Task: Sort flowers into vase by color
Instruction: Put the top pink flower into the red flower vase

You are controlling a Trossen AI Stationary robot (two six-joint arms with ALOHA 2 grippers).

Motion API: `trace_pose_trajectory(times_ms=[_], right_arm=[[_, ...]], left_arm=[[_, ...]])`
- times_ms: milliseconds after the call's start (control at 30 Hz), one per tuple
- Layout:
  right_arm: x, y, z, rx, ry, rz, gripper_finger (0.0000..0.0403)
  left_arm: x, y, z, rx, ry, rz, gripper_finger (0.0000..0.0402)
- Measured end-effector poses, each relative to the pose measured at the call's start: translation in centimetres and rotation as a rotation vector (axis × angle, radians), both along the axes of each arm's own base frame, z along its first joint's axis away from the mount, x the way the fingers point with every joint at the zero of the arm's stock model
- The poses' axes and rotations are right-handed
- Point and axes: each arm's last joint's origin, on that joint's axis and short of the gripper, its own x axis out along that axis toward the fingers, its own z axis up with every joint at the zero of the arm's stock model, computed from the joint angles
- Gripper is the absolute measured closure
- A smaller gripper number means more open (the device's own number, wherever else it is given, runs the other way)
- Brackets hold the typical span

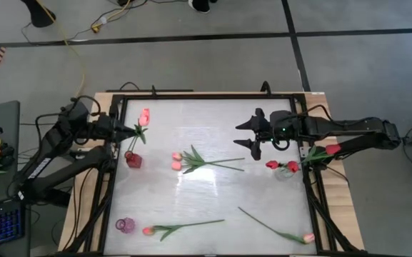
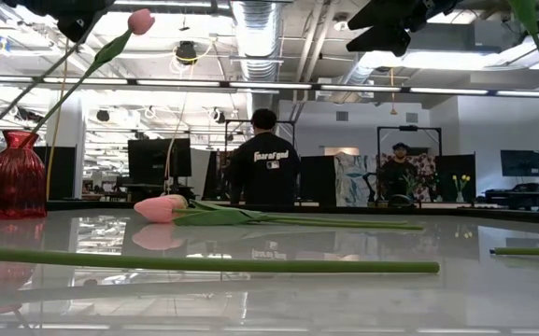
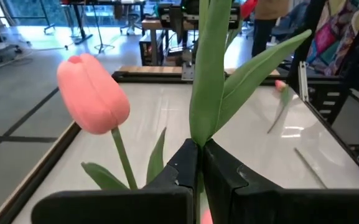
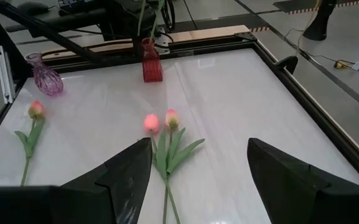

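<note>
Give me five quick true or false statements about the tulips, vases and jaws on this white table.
1. The left gripper has its jaws shut on a pink tulip. True.
2. The right gripper holds a flower. False: its jaws are open and empty.
3. Two pink tulips lie together mid-table. True.
4. The red glass vase lies tipped over. False: it stands upright.
5. The small purple glass vase holds three tulips. False: it shows none.

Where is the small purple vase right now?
In the high view the purple vase stands near the table's front-left corner, empty, just left of a pink tulip lying flat, and well in front of the red vase.
</note>
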Motion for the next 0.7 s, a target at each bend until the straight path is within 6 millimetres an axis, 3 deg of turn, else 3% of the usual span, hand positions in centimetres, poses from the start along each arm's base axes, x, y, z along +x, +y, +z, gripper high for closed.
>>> trace_pose_trajectory(times_ms=[433,700], right_arm=[[0.0,0.0,0.0,0.006,0.000,-0.003,0.0113],[0.0,0.0,0.0,0.006,0.001,-0.003,0.0113]], left_arm=[[-0.9,-0.6,0.1,0.085,-0.087,0.053,0.0401],[-1.6,-1.1,-2.1,0.083,-0.172,0.121,0.0401]])
